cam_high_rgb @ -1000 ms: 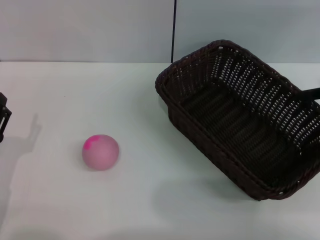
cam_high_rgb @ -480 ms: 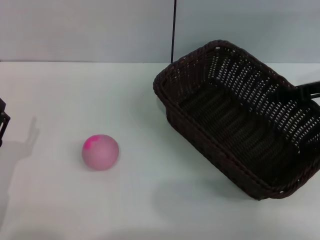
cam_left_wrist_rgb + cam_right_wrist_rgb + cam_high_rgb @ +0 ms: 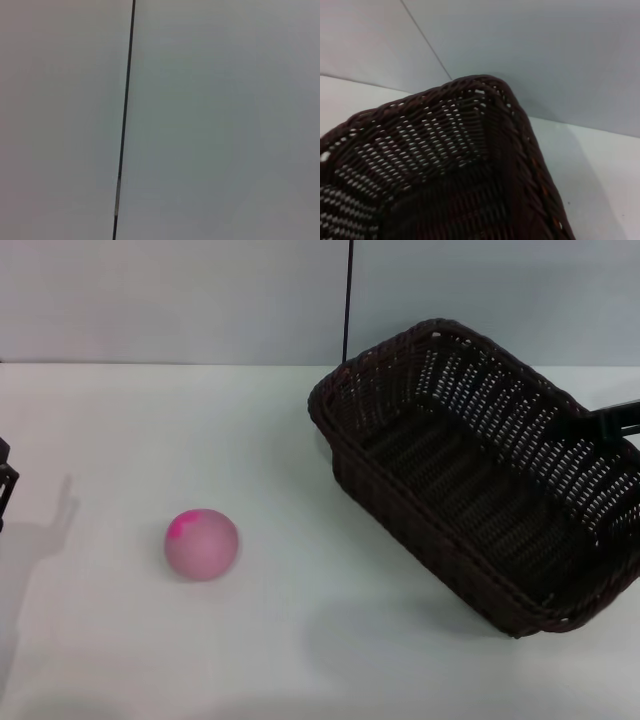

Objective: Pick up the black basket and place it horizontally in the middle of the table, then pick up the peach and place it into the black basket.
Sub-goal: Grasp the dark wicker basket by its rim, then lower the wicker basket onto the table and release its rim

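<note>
The woven black basket (image 3: pixel 480 475) sits tilted at the table's (image 3: pixel 300 640) right side, right gripper (image 3: pixel 612 421) at its far rim, jaws hidden so can't tell. Smooth round peach (image 3: pixel 201 544) sits well apart on open white tabletop; left gripper (image 3: pixel 5 483) is parked at the left edge.

A plain pale wall (image 3: pixel 180 300) stands behind the far edge of the scene; its surface is grey-white and unmarked; a thin dark vertical seam (image 3: pixel 349 295) divides it into two panels; the panel on one side reads slightly warmer, the other slightly bluer; the same seam (image 3: pixel 125 115) runs nearly the full height of the left wrist view; the wall (image 3: pixel 530 45) also fills the background of the right wrist view
</note>
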Tool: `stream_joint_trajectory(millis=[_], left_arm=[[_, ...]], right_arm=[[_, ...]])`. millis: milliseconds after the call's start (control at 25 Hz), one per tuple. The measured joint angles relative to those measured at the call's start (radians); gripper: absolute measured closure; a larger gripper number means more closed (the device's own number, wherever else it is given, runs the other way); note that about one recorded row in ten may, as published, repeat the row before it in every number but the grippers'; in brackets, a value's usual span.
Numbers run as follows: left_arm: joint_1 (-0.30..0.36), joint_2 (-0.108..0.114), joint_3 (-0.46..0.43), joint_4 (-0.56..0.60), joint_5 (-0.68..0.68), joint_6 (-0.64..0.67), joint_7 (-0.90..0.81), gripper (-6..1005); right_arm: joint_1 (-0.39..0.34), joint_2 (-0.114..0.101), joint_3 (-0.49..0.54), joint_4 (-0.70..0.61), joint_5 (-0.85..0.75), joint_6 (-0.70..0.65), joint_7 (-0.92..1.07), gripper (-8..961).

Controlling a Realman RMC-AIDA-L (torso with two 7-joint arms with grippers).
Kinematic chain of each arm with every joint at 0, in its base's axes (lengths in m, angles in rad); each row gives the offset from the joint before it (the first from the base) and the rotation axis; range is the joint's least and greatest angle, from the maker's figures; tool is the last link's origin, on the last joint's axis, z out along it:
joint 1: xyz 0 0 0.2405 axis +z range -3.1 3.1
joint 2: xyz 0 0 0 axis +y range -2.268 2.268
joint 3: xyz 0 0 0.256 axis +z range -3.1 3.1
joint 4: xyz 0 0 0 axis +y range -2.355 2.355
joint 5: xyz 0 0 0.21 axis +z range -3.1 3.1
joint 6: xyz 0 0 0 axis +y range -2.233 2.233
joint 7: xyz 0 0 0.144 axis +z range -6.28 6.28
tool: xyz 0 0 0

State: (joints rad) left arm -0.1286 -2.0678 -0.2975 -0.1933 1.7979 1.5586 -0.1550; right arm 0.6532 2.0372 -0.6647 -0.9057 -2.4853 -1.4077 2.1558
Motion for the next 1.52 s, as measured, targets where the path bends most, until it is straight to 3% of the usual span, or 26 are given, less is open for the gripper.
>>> stream_joint_trajectory(millis=[200, 400, 480, 720, 960, 1280, 1520], left_arm=[[-0.001, 0.0, -0.001, -0.002, 0.0, 0.001, 0.0, 242], [0.005, 0.0, -0.002, -0.008, 0.0, 0.001, -0.001, 246], [0.006, 0.0, -0.002, -0.012, 0.0, 0.002, -0.001, 247], [0.006, 0.0, -0.002, -0.014, 0.001, 0.009, -0.006, 251], [0.019, 0.003, -0.001, -0.009, 0.005, 0.025, -0.077, 256], [0.053, 0.002, 0.002, -0.004, 0.006, 0.06, -0.093, 261], [0.066, 0.001, 0.004, -0.007, 0.006, 0.068, -0.094, 265]], right_arm=[[-0.002, 0.005, -0.004, -0.038, 0.0, -0.006, -0.026, 760], [-0.014, 0.01, -0.025, -0.128, 0.007, -0.061, -0.089, 774], [-0.023, 0.013, -0.036, -0.202, 0.045, -0.134, -0.184, 779], [-0.009, 0.006, -0.053, -0.26, 0.089, -0.256, -0.406, 779], [0.002, -0.016, -0.204, -0.302, 0.079, -0.258, -0.544, 780], [-0.003, 0.035, -0.292, -0.303, 0.095, -0.15, -0.759, 780], [-0.025, 0.037, -0.384, -0.286, 0.172, -0.119, -0.818, 780]])
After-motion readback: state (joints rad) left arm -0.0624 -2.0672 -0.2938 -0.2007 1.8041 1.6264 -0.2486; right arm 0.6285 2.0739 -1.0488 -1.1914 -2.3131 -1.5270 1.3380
